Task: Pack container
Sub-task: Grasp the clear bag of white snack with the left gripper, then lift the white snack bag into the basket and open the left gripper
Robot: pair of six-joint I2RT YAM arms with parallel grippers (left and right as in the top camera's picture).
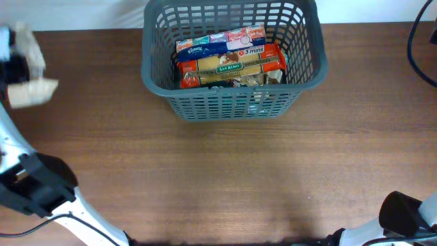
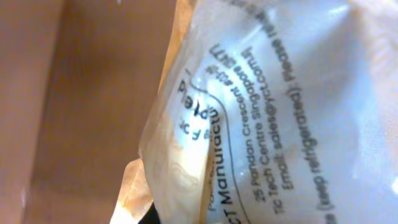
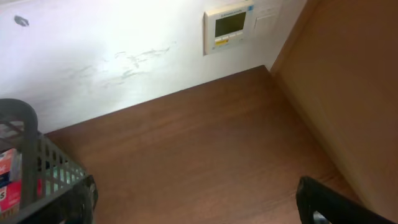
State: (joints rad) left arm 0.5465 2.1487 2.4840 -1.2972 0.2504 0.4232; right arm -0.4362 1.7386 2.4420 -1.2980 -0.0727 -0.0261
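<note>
The dark grey slotted basket point(image 1: 232, 106) stands at the back middle of the table, and its corner shows in the right wrist view point(image 3: 28, 158). Inside it lie a yellow and red San Remo pasta packet point(image 1: 229, 67) and a blue tissue pack point(image 1: 200, 49). My left gripper point(image 1: 15, 68) is at the far left edge, shut on a pale clear-plastic packet point(image 1: 31, 87) whose printed label fills the left wrist view point(image 2: 280, 112). My right gripper point(image 3: 196, 199) is open and empty over bare table, to the right of the basket.
The brown wooden table point(image 1: 218, 178) stretches in front of the basket. A white wall with a thermostat panel point(image 3: 229, 26) lies beyond the table's far edge. The right arm's body point(image 1: 410, 215) sits at the front right corner, and a black cable point(image 1: 418, 48) hangs at the far right.
</note>
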